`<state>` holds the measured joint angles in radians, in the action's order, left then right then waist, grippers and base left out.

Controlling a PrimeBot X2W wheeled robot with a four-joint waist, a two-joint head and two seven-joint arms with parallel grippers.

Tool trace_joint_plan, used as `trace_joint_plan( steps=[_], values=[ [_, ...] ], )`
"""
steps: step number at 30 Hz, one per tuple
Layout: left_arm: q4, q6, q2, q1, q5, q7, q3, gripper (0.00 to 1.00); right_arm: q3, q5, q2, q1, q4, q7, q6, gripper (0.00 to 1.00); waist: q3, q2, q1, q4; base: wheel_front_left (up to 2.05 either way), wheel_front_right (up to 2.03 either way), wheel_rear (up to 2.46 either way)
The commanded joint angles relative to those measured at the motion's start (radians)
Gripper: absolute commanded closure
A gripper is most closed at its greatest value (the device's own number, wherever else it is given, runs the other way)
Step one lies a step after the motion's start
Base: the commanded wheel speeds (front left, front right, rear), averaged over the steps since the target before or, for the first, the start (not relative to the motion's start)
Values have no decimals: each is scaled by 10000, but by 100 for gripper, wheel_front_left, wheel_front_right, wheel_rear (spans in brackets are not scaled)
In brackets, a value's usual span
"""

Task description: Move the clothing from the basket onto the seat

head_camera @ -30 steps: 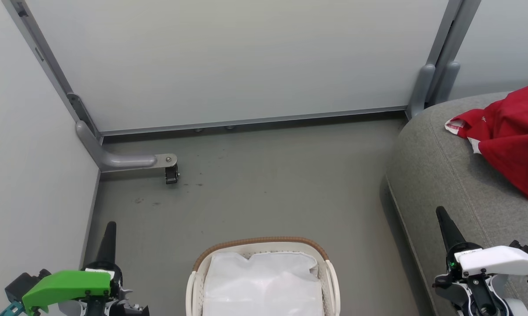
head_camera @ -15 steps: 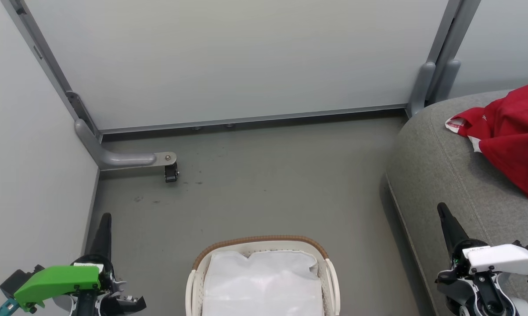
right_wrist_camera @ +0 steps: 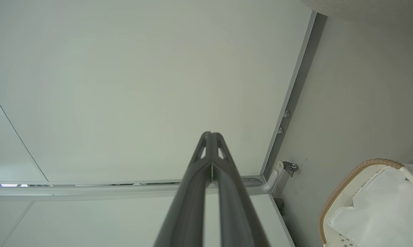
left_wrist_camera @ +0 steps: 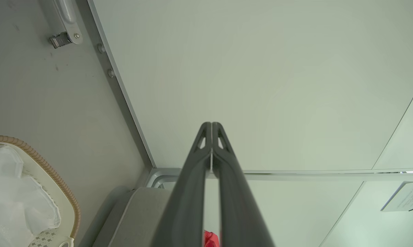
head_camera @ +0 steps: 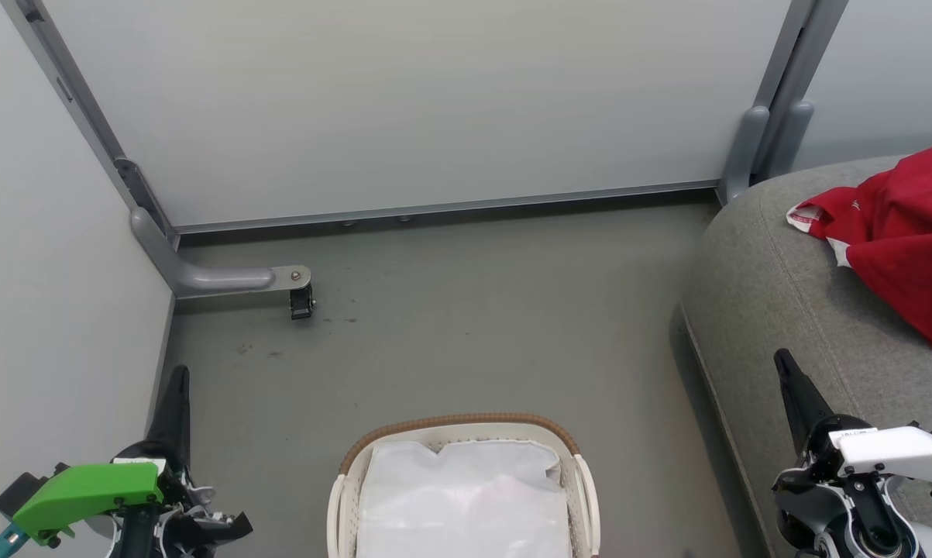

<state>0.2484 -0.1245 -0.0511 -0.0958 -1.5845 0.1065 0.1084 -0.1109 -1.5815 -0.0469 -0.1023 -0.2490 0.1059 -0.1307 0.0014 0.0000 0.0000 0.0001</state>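
Note:
The red clothing [head_camera: 903, 232] lies bunched on the grey seat [head_camera: 775, 287] at the right edge of the head view. A sliver of the clothing [left_wrist_camera: 210, 239] peeks past my left fingers. The white basket [head_camera: 345, 496] with its brown woven rim stands on the floor at the bottom centre, holding just its white liner [head_camera: 466, 496]. My left gripper [head_camera: 177, 376] is shut and empty at the lower left, beside the basket. My right gripper [head_camera: 783, 360] is shut and empty at the lower right, over the seat's front edge. The basket [left_wrist_camera: 60, 192] and the basket [right_wrist_camera: 336, 195] also appear in the wrist views.
Pale partition panels [head_camera: 435, 101] wall in the far side and the left. A grey panel foot with a caster [head_camera: 301, 298] juts onto the floor at the left. Grey floor [head_camera: 496, 325] stretches between basket, panels and seat.
Both grippers have drifted outward, the left one further left, the right one further right, each still shut. The head view has shifted slightly. Clothing and basket stay put.

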Motion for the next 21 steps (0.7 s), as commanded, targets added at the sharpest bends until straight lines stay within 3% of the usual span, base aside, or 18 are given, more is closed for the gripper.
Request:
trace_joint_plan(
  steps=[1,21],
  values=[
    [-46,-95,11,-202,-209,77,75,100,-41,-210,-60,-104,57,90,0,100,5,0,0,0,0,0,0],
    [-43,-92,13,-188,-297,115,92,100,-50,-331,-61,-104,71,114,0,100,17,0,0,-1,0,0,0]
  ],
)
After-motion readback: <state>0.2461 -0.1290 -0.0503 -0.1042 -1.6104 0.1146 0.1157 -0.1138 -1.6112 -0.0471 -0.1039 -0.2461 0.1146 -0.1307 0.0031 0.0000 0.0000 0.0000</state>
